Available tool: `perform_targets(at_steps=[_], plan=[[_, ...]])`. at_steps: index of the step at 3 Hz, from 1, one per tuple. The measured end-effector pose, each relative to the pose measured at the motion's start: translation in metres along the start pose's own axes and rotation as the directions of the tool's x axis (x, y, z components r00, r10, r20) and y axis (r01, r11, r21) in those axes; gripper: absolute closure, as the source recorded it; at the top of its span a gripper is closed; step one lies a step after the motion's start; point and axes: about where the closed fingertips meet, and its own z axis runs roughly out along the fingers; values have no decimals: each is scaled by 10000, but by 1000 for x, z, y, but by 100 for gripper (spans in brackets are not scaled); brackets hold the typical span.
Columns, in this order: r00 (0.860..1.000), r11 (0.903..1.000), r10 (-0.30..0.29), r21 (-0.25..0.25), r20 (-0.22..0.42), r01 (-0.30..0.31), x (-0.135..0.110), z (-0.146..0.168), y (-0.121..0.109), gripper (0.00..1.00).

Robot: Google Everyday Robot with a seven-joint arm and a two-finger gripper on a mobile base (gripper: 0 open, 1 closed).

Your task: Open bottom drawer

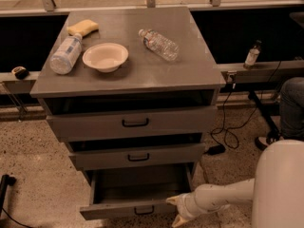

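The bottom drawer (128, 209) is the lowest grey front of the cabinet, pulled out so its plain grey inside (137, 186) shows. Its small black loop handle (144, 211) sits at the centre of the front. My gripper (176, 212) is at the end of the white arm, at the drawer's right front corner, close to the floor. The mid-sized drawer (137, 156) and the tallest top drawer (135, 123) above it stand slightly out.
The cabinet top (190, 70) carries two plastic bottles (159, 44) (64, 55), a white bowl (105, 57) and a yellow sponge (83, 27). Black cables (228, 127) lie on the speckled floor at the right. A person's leg (290, 109) stands at the far right.
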Motion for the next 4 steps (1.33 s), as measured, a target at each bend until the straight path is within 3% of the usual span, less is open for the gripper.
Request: perform_targets(at_steps=[1,2,3,4], plan=[[9997,9994,-253,-247,-29,253,6,-2,-49,37],[9998,9979,1,-651,207,13,25,7,-78,56],[9980,9959,544,-740,314,-519,65,24,-88,79],[9958,9952,850,-514,333,-833,93,44,-81,100]])
